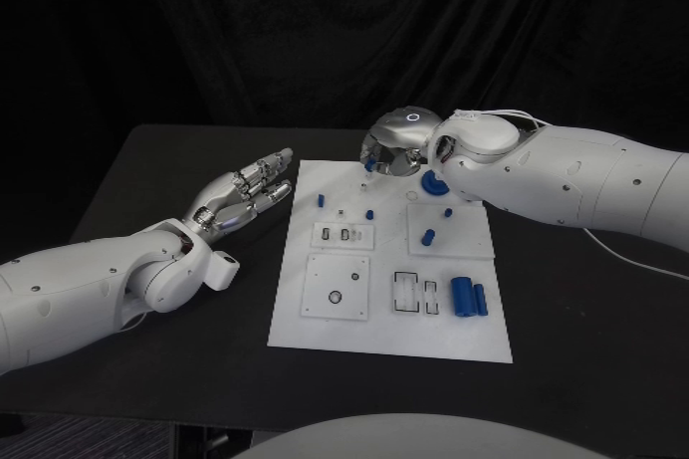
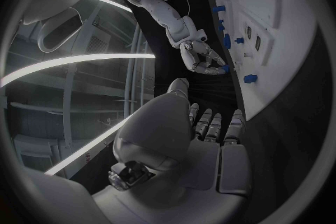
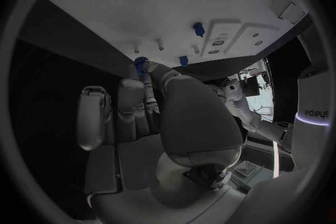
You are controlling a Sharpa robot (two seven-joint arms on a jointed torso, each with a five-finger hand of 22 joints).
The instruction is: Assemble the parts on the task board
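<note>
The white task board point(image 1: 387, 325) lies in the middle of the table. My right hand point(image 1: 395, 148) hovers over its far edge and pinches a small blue gear point(image 3: 140, 61) at its fingertips, close to two white pins point(image 3: 160, 43). A larger blue gear point(image 1: 434, 185) lies on the board just beside that hand. My left hand point(image 1: 252, 192) rests off the board's left side, fingers stretched out and holding nothing. Two blue cylinders point(image 1: 470, 296) lie at the board's right edge. Small blue pegs point(image 1: 428, 238) stand near the middle.
Raised white plates point(image 1: 337, 286) with holes and slots point(image 1: 406, 291) sit on the board's near half. Bare black table point(image 1: 172, 379) surrounds the board on all sides. Black curtains hang behind the table.
</note>
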